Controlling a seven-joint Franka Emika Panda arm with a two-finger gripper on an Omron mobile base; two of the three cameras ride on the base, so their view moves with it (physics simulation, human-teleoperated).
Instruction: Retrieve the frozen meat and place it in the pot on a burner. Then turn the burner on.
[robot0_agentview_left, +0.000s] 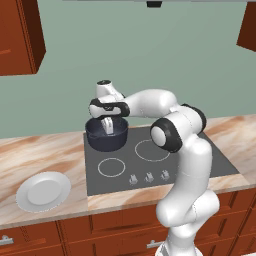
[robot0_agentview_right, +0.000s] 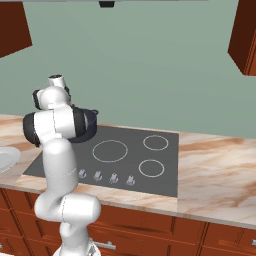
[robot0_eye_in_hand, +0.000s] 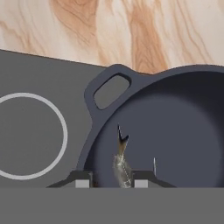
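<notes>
The dark blue-grey pot (robot0_agentview_left: 106, 136) stands on the back left burner of the cooktop (robot0_agentview_left: 200, 160); the arm covers most of the pot (robot0_agentview_right: 90, 125) in the right base view. My gripper (robot0_agentview_left: 108, 126) points down into it. In the hand view the pot (robot0_eye_in_hand: 175, 127) shows its bare floor and one loop handle. The frozen meat (robot0_eye_in_hand: 121, 166), a small mottled fish-shaped piece, stands tail up between the fingertips of my gripper (robot0_eye_in_hand: 111, 181). The fingers stand wider than the meat, with a gap on each side.
A round white plate (robot0_agentview_left: 44, 191) lies on the marble counter left of the cooktop. Several knobs (robot0_agentview_left: 149, 176) line the cooktop's front edge. Burner rings (robot0_agentview_left: 111, 167) lie bare in front of and right of the pot. Wooden cabinets hang above on both sides.
</notes>
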